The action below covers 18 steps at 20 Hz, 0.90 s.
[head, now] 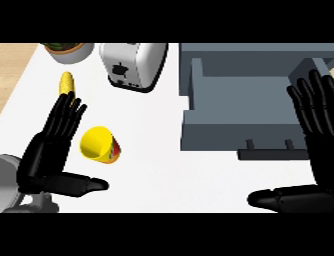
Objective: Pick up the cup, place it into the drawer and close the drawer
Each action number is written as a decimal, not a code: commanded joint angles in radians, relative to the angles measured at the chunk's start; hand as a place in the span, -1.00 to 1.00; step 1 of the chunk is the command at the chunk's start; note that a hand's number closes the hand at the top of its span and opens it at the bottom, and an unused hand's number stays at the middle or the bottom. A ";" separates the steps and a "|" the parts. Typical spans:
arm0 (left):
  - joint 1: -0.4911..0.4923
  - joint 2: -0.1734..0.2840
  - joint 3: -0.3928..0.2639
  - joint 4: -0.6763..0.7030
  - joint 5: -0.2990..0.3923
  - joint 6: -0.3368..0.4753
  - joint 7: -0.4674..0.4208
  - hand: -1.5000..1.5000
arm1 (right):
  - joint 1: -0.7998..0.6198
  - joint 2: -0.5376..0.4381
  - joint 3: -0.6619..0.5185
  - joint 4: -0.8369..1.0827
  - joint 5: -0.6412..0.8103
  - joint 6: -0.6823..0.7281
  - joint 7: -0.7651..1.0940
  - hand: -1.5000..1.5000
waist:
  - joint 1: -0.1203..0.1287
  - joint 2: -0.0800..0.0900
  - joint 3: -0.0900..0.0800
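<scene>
While the yellow cup (98, 145) lies tipped on the white desk (162, 165) just beside the left hand (52, 150), both hands hold nothing, fingers straight, the right hand (325, 145) by the open grey drawer (236, 120), seemingly ready for grasping.

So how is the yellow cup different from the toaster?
The cup is bright yellow with some red on its side, while the toaster is white and silver with black slots. The cup lies tipped on its side, its opening facing up-left; the toaster stands upright. The cup is much smaller than the toaster. The cup lies right beside the left hand; the toaster stands farther back. Both rest on the white counter.
</scene>
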 commanded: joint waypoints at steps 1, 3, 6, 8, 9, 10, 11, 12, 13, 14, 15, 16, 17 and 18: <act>-0.013 -0.004 0.026 0.155 -0.041 -0.004 -0.122 -1.00 | -0.022 -0.042 -0.067 0.020 -0.069 0.043 0.017 -1.00 | -0.001 0.001 0.000; 0.011 0.006 0.039 0.185 -0.036 -0.022 -0.151 -1.00 | 0.034 -0.010 -0.031 -0.013 -0.027 0.022 -0.008 -1.00 | -0.001 0.000 0.000; -0.035 0.044 0.078 0.229 -0.012 -0.044 -0.136 -1.00 | -0.032 -0.038 -0.057 -0.014 -0.067 0.032 0.063 -1.00 | 0.000 0.000 0.000; 0.002 0.035 0.064 0.263 -0.037 -0.058 -0.202 -1.00 | -0.070 -0.048 -0.087 0.073 -0.064 0.039 0.014 -1.00 | 0.002 0.001 0.000; -0.035 0.072 0.106 0.361 -0.021 -0.098 -0.257 -1.00 | -0.050 0.004 0.008 -0.054 0.000 -0.031 0.104 -1.00 | -0.001 0.000 0.000; -0.073 0.044 0.081 0.312 -0.045 -0.032 -0.172 -1.00 | 0.048 -0.002 -0.019 -0.028 -0.043 0.039 -0.007 -1.00 | -0.002 0.000 0.000; -0.010 0.019 0.054 0.302 -0.047 -0.056 -0.231 -1.00 | -0.022 -0.012 -0.037 0.054 -0.030 0.030 -0.007 -1.00 | 0.001 0.000 0.000; -0.029 0.031 0.059 0.319 -0.044 -0.057 -0.192 -1.00 | -0.053 -0.040 -0.080 0.054 -0.072 0.050 0.003 -1.00 | 0.001 0.000 0.000; -0.063 0.046 0.082 0.403 -0.043 -0.078 -0.246 -1.00 | -0.017 0.008 0.011 -0.031 0.000 -0.003 0.050 -1.00 | -0.001 0.000 0.000; -0.046 0.053 0.092 0.483 -0.060 -0.101 -0.347 -1.00 | 0.009 0.012 -0.001 0.005 0.010 0.006 -0.012 -1.00 | -0.002 0.001 0.000; -0.116 0.023 0.076 0.523 -0.088 -0.047 -0.324 -1.00 | -0.098 -0.023 -0.071 0.095 -0.048 0.022 -0.001 -1.00 | -0.001 0.002 0.000; -0.098 0.076 0.114 0.466 -0.030 -0.101 -0.266 -1.00 | -0.046 -0.024 -0.069 0.068 -0.064 0.044 -0.013 -1.00 | 0.000 0.000 0.000; -0.072 0.058 0.104 0.528 -0.071 -0.081 -0.353 -1.00 | -0.066 0.008 0.006 -0.027 -0.002 -0.021 0.081 -1.00 | -0.001 0.000 0.000; -0.120 0.046 0.089 0.596 -0.098 -0.072 -0.384 -1.00 | -0.040 -0.001 -0.023 0.043 -0.019 0.018 -0.004 -1.00 | -0.001 0.001 0.000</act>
